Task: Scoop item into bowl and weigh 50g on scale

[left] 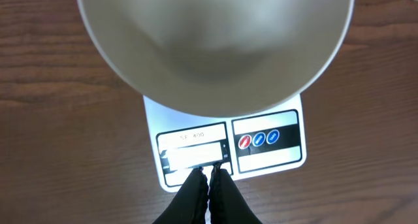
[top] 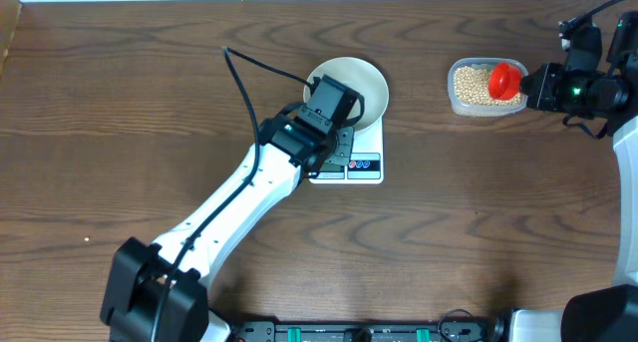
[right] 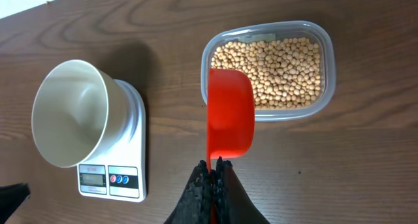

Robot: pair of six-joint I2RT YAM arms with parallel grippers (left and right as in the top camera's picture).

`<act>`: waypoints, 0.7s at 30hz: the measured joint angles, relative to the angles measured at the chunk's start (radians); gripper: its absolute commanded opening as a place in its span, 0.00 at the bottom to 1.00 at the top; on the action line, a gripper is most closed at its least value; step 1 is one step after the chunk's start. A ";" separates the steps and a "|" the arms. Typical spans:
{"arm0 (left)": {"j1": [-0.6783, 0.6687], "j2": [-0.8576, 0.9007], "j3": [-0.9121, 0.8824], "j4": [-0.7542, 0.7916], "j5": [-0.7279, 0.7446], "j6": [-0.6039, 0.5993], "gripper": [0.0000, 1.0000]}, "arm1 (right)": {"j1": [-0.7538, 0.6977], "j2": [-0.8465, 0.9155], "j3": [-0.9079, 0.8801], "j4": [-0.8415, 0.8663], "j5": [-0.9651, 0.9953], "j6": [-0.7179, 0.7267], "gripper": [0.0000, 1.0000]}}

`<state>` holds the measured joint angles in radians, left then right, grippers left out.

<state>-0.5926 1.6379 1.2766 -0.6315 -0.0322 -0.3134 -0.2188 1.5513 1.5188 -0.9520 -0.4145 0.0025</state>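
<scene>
The white bowl (top: 354,86) stands empty on the white scale (top: 365,163); both also show in the left wrist view (bowl (left: 215,48), scale (left: 268,142)) and the right wrist view (bowl (right: 68,113), scale (right: 134,145)). My left gripper (left: 211,172) is shut, its tips at the scale's display (left: 192,157). The beans (top: 471,85) fill a clear tub (top: 454,91); in the right wrist view the beans (right: 281,67) lie in the tub (right: 328,48). My right gripper (right: 213,164) is shut on a red scoop (right: 230,113), held over the tub's near edge (top: 505,79).
The dark wooden table (top: 478,222) runs wide around the scale. The left arm (top: 239,197) stretches diagonally from the front left to the scale. The right arm (top: 588,83) sits at the right edge. Three round buttons (left: 260,138) show on the scale's front.
</scene>
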 measured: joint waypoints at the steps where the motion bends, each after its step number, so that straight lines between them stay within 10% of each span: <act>1: 0.000 0.010 0.000 0.006 0.000 0.000 0.08 | 0.000 0.000 0.000 0.000 0.001 0.000 0.01; 21: -0.080 0.120 0.000 0.040 0.056 0.000 0.07 | 0.000 0.000 0.000 -0.013 0.004 0.000 0.01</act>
<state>-0.6731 1.7580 1.2766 -0.5911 0.0242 -0.3138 -0.2188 1.5513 1.5185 -0.9649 -0.4107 0.0021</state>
